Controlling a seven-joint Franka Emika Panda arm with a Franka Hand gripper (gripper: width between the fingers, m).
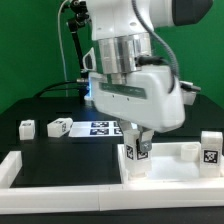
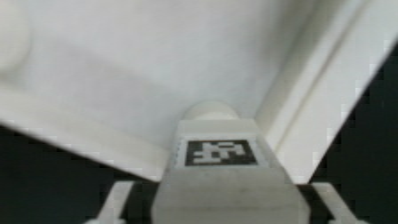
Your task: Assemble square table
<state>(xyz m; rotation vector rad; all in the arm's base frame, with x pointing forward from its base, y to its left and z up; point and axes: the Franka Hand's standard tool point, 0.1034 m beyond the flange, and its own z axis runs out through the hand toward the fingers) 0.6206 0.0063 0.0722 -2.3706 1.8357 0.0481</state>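
Marker board [image 1: 100, 127] lies flat on black table [image 1: 60, 150].

On your black worktop [image 1: 70, 155]: a tagged leg block [image 1: 26, 127], a second leg block [image 1: 60, 126] beside it, the marker board [image 1: 100, 128], the square panel [image 1: 180, 170], white border bars [image 1: 80, 195].

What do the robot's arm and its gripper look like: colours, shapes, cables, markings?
The arm is white with rounded shells and a dark joint band. Below sits a smooth silver cylinder, then the boxy white body of the gripper, with a blue glow at one side. Its fingers look pale grey in the wrist view. A black cable hangs behind the arm. No markings are readable.
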